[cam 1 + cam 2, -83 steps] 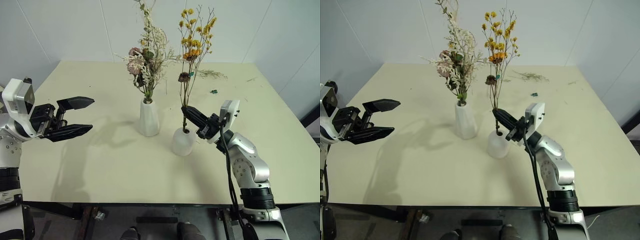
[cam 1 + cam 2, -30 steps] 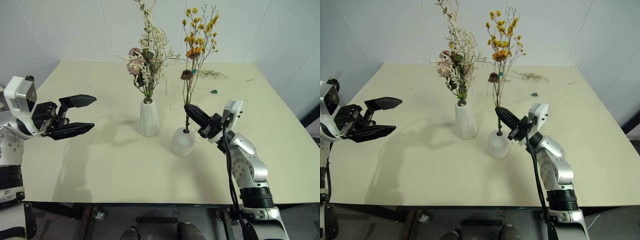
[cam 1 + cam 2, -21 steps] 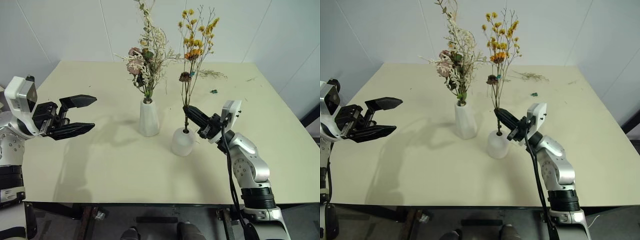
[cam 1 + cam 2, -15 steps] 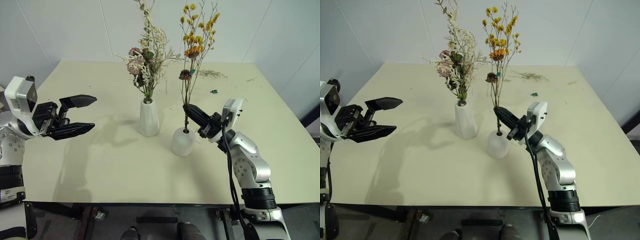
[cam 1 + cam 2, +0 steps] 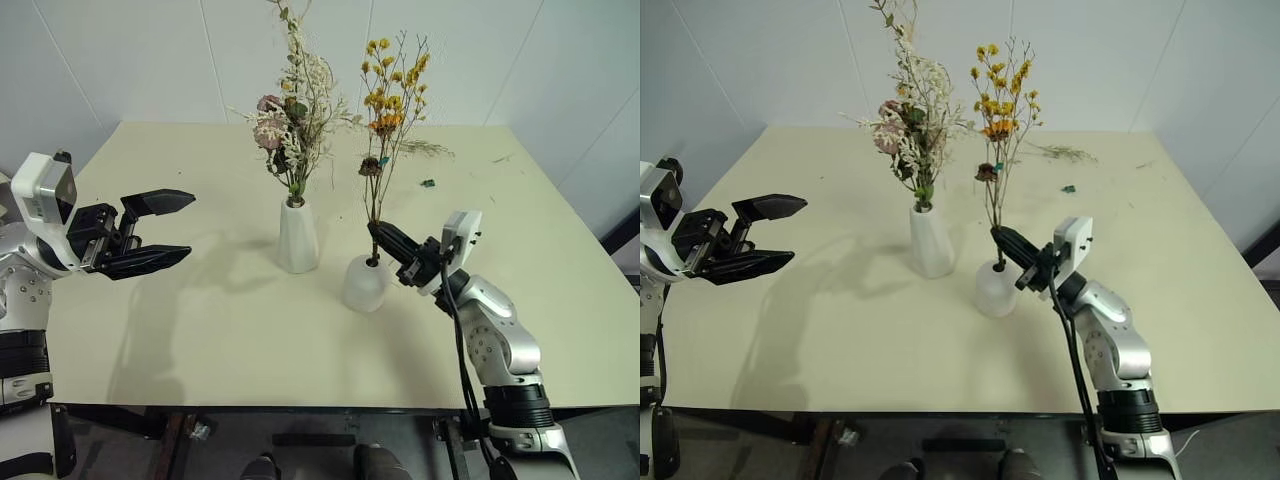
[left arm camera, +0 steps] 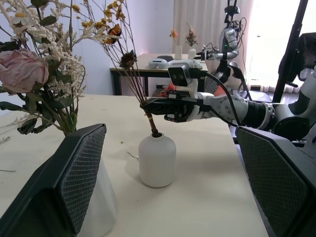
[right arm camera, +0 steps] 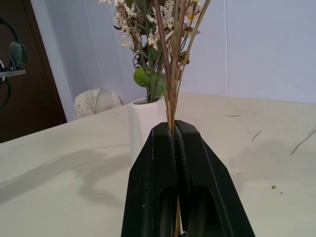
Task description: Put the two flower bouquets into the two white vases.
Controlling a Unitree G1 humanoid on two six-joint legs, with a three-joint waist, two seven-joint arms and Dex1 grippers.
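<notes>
yellow sprig (image 5: 385, 130) stem foot hidden in round vase (image 5: 363, 283); right claw (image 5: 378, 233) clamps stem; left claw (image 5: 165, 230) spread wide, bare surface (image 5: 200, 330) below.

Silver jointed arms, white wrist housings, black cable, black gripper (image 5: 385, 240) fingers.

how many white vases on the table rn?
2. The tall vase stands mid-table holding the pink bouquet; the round vase sits just right of it, with the yellow sprig in its mouth.
</notes>
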